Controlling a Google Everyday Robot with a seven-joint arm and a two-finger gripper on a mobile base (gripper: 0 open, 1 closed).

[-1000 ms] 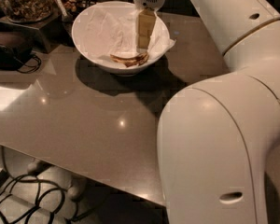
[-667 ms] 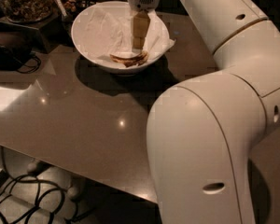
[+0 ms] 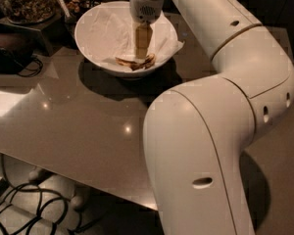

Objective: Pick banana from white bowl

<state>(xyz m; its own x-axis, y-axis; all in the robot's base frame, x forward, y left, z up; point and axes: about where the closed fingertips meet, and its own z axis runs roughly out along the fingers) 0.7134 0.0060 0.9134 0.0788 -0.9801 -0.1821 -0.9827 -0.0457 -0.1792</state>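
Gripper [image 3: 142,50] stands inside the white bowl [image 3: 90,31], pointing straight down, its tip at the banana [image 3: 126,61]. The banana lies on the paper at the bowl's near side. Since a second ago the arm's elbow [image 3: 201,146] has shifted a little to the left. The gripper has come lower; the banana keeps its place in the bowl. Whether the jaws are open or closed cannot be told. Judgement: banana not yet lifted, and the grasp is still being settled.
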